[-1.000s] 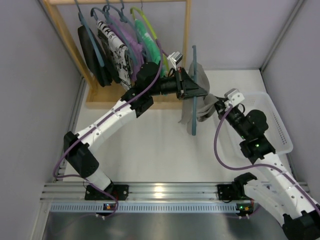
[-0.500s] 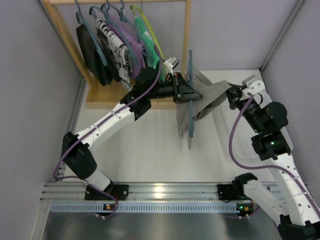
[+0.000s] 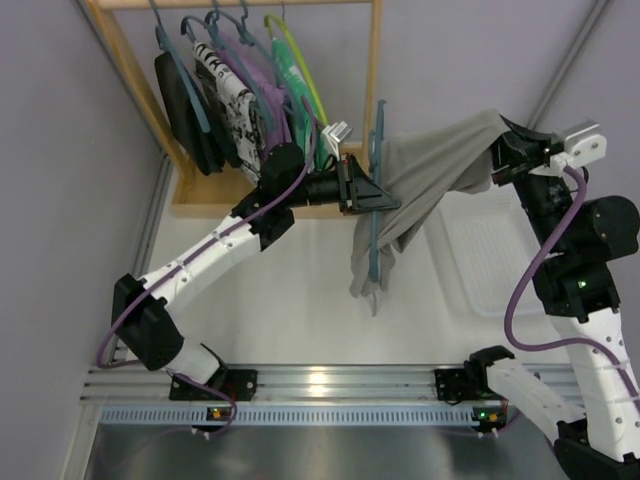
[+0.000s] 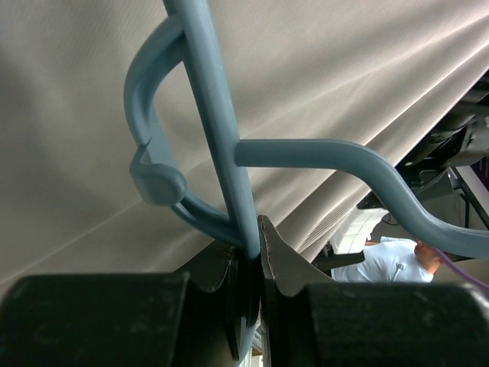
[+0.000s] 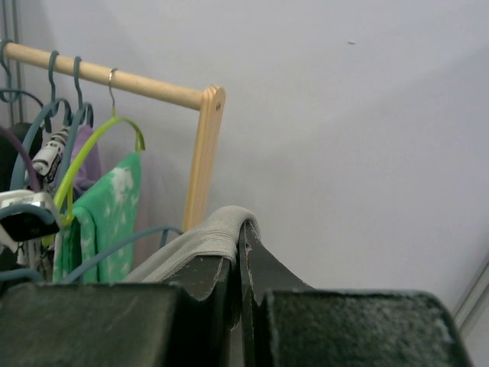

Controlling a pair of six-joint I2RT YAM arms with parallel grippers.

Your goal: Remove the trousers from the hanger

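Pulling the cloth sideways off the bar looks like the step in hand. The left hand (image 4: 250,243) is pinched shut on the blue hanger (image 4: 221,145), clamped on the straight stem just below the hook's curl, and it holds the hanger out in the air, clear of the wooden rack (image 3: 373,60). The right hand (image 5: 241,229) is closed on a fold of the grey trousers (image 5: 202,238), with a thick hem edge poking up between the jaws. Seen from above, the cloth runs taut from the right hand down to the hanger at the left hand, and a shorter tail dangles below the left hand. Judgement: the left hand should stay rigid, since a thin stem in a narrow pinch could twist under load. The right hand should draw up and away from the left in one smooth line, square to the bar, so the tail slides over. Snag risks are the hanger's small side notch and cloth bunching at the bar. A jerk might yank the hanger loose.
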